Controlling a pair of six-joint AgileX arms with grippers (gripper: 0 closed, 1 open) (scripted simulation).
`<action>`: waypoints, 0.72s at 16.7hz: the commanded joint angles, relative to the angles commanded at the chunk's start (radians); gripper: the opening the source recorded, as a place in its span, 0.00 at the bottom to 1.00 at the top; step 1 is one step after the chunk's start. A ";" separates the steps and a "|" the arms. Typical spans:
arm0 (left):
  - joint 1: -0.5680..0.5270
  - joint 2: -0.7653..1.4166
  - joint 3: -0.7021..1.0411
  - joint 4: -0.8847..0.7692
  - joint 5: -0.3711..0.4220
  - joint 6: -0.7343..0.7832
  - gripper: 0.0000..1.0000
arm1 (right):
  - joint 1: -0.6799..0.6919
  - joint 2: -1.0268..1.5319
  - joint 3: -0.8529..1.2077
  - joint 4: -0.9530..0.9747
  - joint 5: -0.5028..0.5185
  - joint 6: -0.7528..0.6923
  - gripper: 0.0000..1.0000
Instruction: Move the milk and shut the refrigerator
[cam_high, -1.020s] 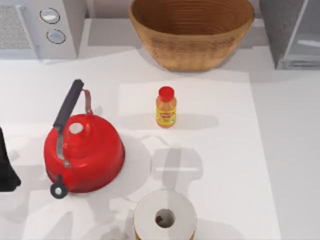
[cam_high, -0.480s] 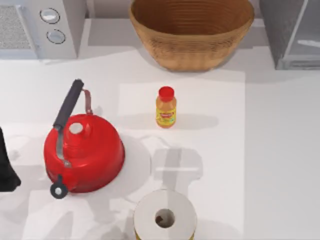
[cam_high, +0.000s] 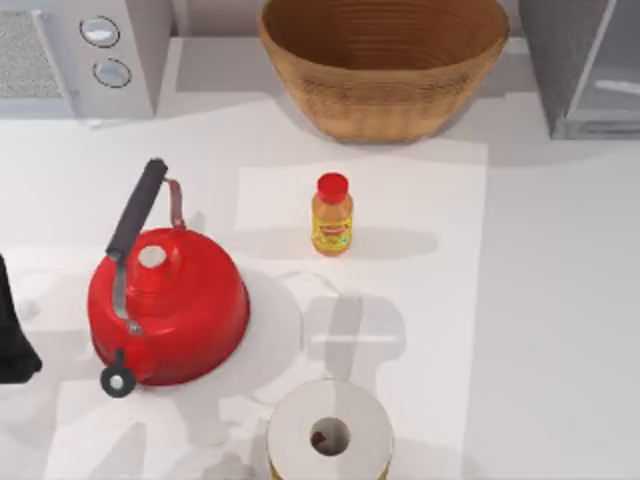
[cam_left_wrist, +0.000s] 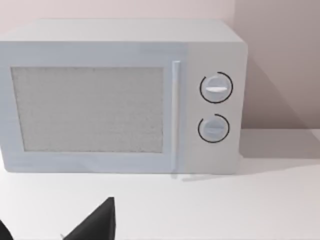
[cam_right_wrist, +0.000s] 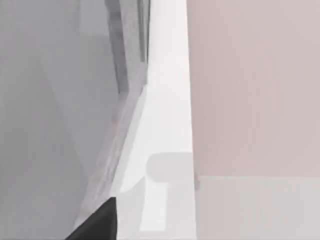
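right wrist view sits close beside the refrigerator (cam_right_wrist: 60, 100), probably to push its door; gripper state: cannot tell.

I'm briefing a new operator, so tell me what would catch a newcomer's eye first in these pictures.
The bright red kettle with its black handle stands out at the table's left, just beside the left arm at the left edge. Behind it, a big woven basket fills the back middle, with the small orange juice bottle standing alone in front of it. The grey refrigerator sits in the back right corner.
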 joint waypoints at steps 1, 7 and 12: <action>0.000 0.000 0.000 0.000 0.000 0.000 1.00 | 0.020 -0.004 -0.011 0.011 0.022 0.020 1.00; 0.000 0.000 0.000 0.000 0.000 0.000 1.00 | 0.288 -0.066 -0.107 0.124 0.282 0.231 1.00; 0.000 0.000 0.000 0.000 0.000 0.000 1.00 | 0.682 -0.120 -0.176 0.215 0.500 0.417 1.00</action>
